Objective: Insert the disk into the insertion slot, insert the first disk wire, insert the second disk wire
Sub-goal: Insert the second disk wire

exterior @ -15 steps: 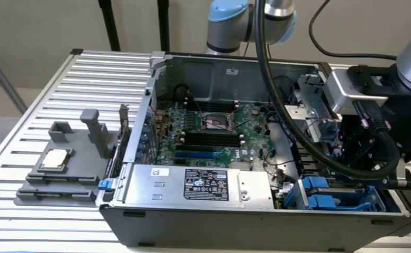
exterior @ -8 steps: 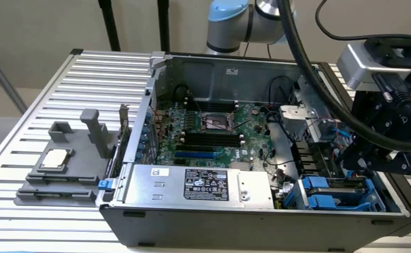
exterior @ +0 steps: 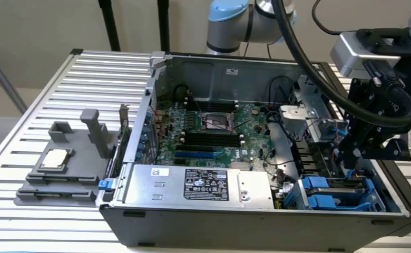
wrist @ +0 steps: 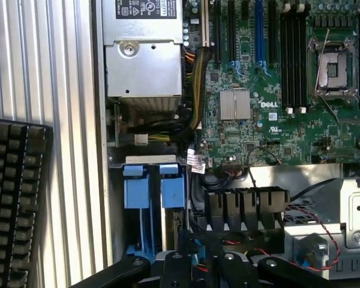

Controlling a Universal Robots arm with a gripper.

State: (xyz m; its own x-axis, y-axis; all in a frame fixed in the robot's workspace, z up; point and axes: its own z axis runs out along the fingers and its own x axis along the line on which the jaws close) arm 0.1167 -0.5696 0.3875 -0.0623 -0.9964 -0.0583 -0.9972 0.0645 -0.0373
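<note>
- The gripper [exterior: 365,150] hangs inside the open computer case [exterior: 262,221], at the exterior view's right, low over the drive bay area; whether its jaws are wide or narrow cannot be told, as their tips are lost among the black parts and cables.
- In the wrist view the gripper [wrist: 198,264] shows as dark black links at the bottom edge, just below the blue rails, with thin blue and red wires running close under it.
- The insertion slot [exterior: 342,194], a grey metal cage with bright blue plastic rails and tabs, sits in the case's near corner at the exterior view's right, just below the gripper.
- The disk [wrist: 155,192] appears to sit down inside that cage, its blue carrier tabs standing upright side by side; its label face cannot be seen.
- Beside the cage lies the silver power-supply box [exterior: 198,184] with a black printed label, along the case's near wall.
- Behind it the green motherboard [exterior: 205,132] lies flat, with the CPU socket [exterior: 216,122] near its middle.
- A grey fixture [exterior: 65,168] holding a small chip stands on the ribbed metal tabletop [exterior: 43,95], at the exterior view's left, close beside the case.
- A black keyboard [wrist: 15,204] rests on the tabletop beside the case.
</note>
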